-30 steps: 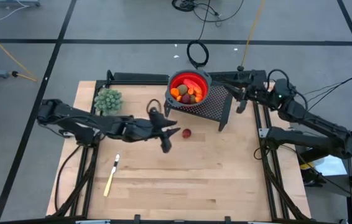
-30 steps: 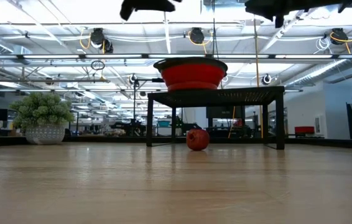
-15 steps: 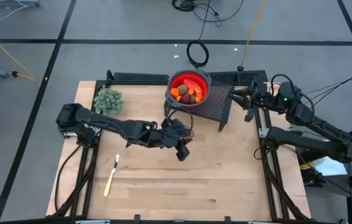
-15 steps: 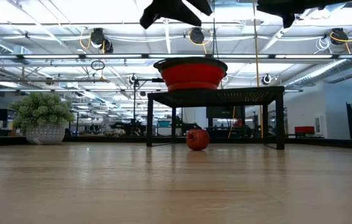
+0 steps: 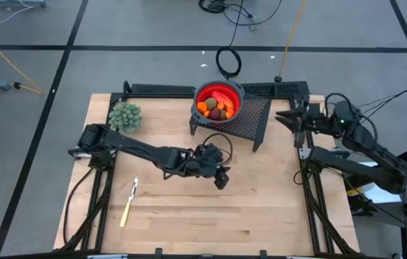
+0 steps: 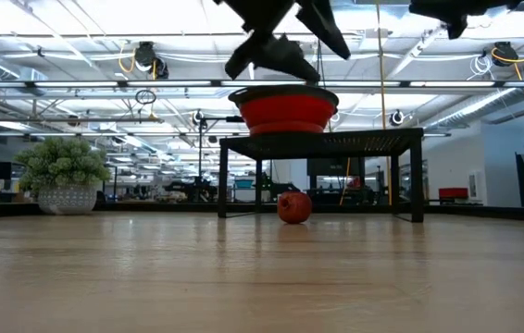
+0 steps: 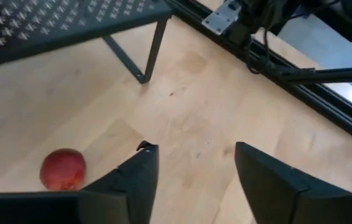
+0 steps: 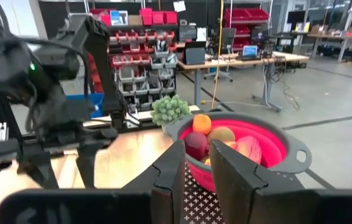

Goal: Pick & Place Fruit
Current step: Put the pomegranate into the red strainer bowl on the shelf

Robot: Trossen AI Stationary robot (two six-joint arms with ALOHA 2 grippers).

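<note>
One dark red ball [image 7: 63, 168] lies on the wooden table just in front of the black mesh stand [image 6: 322, 139]; it also shows in the low view [image 6: 293, 207], while my left arm hides it from above. My left gripper [image 7: 191, 165] hovers above the table, open, with the ball off to one side of its fingers and nothing between them [image 5: 221, 178]. The other fruit [image 5: 216, 106] sits in the red bowl [image 5: 197, 97] on the stand. My right gripper [image 5: 282, 118] hangs at the stand's right end, its fingers a narrow gap apart [image 8: 198, 165] and empty.
A green bushy plant in a pot [image 5: 125, 116] stands at the far left of the table. A yellow-handled knife [image 5: 128, 205] lies near the left front. The stand's legs [image 7: 148, 56] rise close behind the ball. Bare wood stretches across the near half.
My left gripper has swung toward the table's right edge and come down, rolling as it went, and now stands over the spot beside the red ball. My right arm has drawn back from the bowl toward the right edge. The ball has not moved.
</note>
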